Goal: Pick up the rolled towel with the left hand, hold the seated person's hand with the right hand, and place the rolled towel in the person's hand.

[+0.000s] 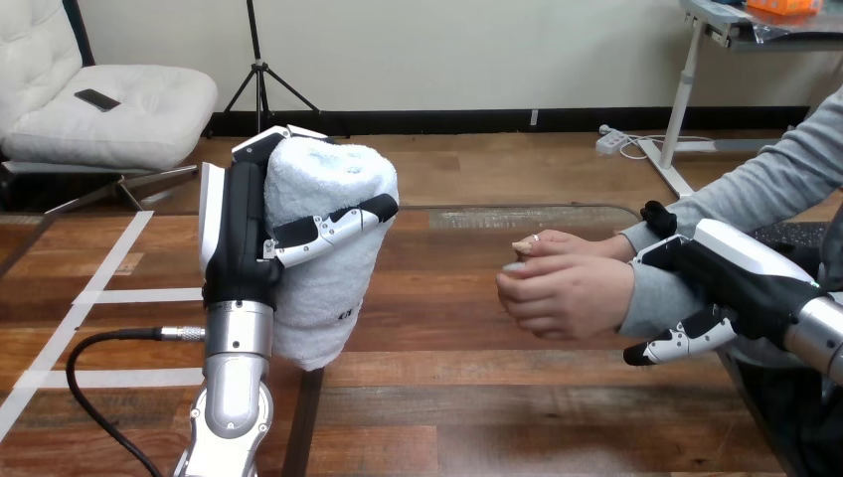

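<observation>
Clasping the rolled towel, left hand; right hand seemingly curled round the person's wrist.

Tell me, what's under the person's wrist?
The right hand curls round the person's wrist; its fingers and thumb poke out underneath and over the top. Where its palm touches the wrist is covered.

Rolled towel: white, stood upright in left hand at view's left. Person's hand: fingers curled, well apart from towel, wrist clasped by right hand.
</observation>
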Robot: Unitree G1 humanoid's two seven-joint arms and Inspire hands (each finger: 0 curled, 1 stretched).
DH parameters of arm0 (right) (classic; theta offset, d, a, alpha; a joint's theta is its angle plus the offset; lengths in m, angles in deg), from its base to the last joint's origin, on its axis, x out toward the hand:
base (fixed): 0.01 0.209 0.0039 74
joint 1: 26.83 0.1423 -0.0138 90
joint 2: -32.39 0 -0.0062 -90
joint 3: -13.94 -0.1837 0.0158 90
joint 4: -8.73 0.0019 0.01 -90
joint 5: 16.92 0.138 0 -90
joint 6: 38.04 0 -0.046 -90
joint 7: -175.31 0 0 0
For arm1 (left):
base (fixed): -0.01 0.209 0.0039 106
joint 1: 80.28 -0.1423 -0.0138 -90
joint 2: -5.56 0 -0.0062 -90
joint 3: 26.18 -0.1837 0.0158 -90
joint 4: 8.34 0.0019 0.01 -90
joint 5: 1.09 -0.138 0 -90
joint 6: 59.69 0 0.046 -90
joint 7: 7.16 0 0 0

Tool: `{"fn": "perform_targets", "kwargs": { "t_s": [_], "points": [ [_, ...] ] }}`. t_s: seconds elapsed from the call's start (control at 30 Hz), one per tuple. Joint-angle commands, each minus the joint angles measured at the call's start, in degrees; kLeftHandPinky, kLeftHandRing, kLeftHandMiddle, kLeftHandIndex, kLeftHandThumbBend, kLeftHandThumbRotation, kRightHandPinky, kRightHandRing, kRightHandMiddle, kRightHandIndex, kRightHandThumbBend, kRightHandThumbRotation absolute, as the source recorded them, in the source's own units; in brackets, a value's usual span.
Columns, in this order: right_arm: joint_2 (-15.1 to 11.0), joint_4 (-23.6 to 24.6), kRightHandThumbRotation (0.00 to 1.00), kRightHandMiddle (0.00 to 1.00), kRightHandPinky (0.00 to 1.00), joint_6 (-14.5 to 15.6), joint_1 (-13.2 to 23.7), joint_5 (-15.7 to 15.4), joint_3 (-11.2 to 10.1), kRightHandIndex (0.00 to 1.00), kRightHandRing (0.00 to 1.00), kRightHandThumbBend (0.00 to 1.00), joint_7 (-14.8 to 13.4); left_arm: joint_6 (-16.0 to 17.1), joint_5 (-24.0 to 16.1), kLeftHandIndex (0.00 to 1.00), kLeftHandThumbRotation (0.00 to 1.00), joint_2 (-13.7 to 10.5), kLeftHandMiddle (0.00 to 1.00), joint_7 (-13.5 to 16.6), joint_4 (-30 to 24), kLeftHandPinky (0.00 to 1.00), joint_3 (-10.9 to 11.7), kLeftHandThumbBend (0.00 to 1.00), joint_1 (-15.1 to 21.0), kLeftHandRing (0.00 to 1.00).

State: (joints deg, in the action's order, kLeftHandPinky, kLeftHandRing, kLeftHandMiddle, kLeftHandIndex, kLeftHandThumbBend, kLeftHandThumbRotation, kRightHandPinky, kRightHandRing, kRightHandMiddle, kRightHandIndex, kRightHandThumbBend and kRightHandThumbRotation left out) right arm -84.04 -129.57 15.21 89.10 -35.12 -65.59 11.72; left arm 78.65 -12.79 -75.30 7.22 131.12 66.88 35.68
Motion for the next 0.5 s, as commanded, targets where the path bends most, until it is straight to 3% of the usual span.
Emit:
{"fn": "perform_targets", "kwargs": {
  "t_s": [0.0,0.47],
  "points": [
    [1.10,2.52,0.10,0.46,0.40,0.06,2.61,0.93,-1.23,0.49,0.42,0.82,0.07,1.52,-0.08,0.40,0.00,-1.34,0.40,0.48,-1.87,0.35,0.20,0.67,5.04,0.39],
    [0.98,3.69,0.10,0.47,0.40,0.94,2.12,0.93,-1.36,0.50,0.43,0.81,0.28,1.62,0.34,0.40,0.00,-1.23,0.40,0.19,-1.83,0.36,0.28,0.67,5.04,0.39]
  ]
}}
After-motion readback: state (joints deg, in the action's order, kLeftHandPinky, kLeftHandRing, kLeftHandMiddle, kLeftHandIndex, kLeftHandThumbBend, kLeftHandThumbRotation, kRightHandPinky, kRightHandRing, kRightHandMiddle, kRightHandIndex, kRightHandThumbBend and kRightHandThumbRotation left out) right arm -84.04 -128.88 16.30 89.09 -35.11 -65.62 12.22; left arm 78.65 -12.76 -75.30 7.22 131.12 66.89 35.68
